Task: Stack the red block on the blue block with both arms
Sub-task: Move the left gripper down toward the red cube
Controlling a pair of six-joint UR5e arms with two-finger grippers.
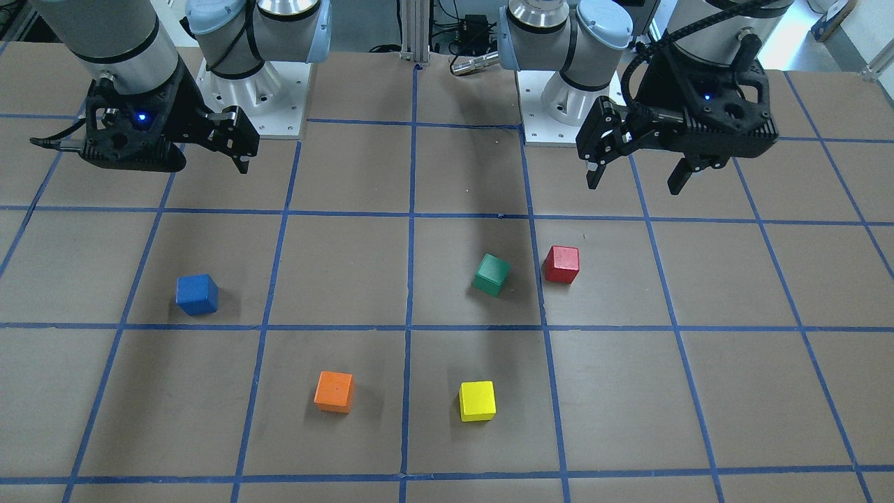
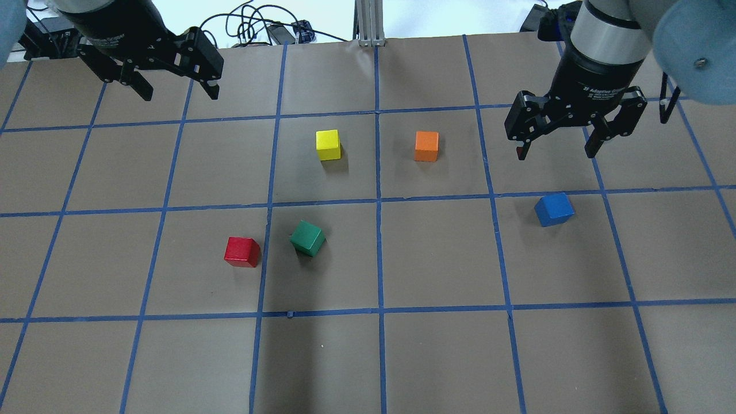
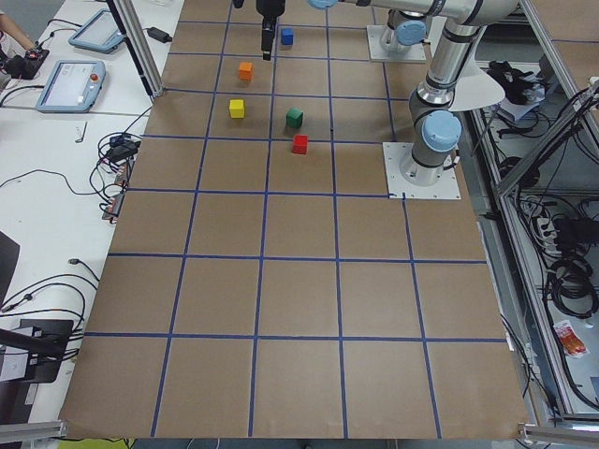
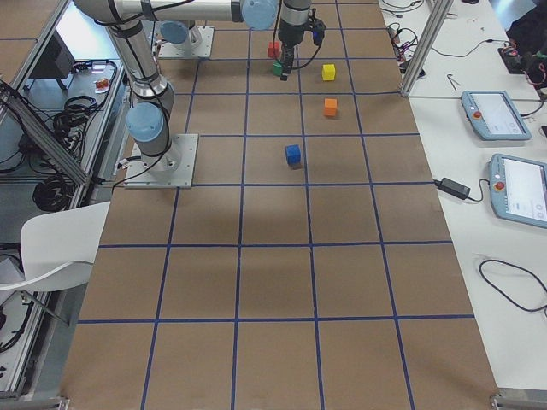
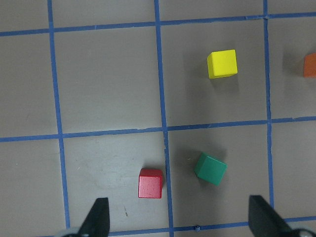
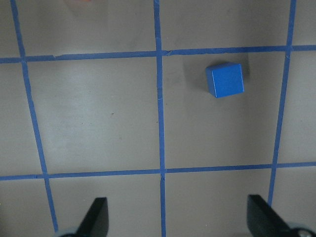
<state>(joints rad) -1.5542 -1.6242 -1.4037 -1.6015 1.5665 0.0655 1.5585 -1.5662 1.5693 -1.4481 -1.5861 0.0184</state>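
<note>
The red block (image 2: 241,252) sits on the brown taped table on my left half, but on the right in the front view (image 1: 561,264); the left wrist view (image 5: 150,183) shows it too. The blue block (image 2: 554,209) sits on my right half, but on the left in the front view (image 1: 197,294); the right wrist view (image 6: 224,80) shows it too. My left gripper (image 2: 180,93) is open and empty, raised well beyond the red block. My right gripper (image 2: 556,150) is open and empty, raised just beyond the blue block. Both blocks stand apart, touching nothing.
A green block (image 2: 307,238) lies turned, close to the right of the red block. A yellow block (image 2: 328,144) and an orange block (image 2: 426,146) sit farther out near the middle. The arm bases (image 1: 255,91) stand at the table's robot side.
</note>
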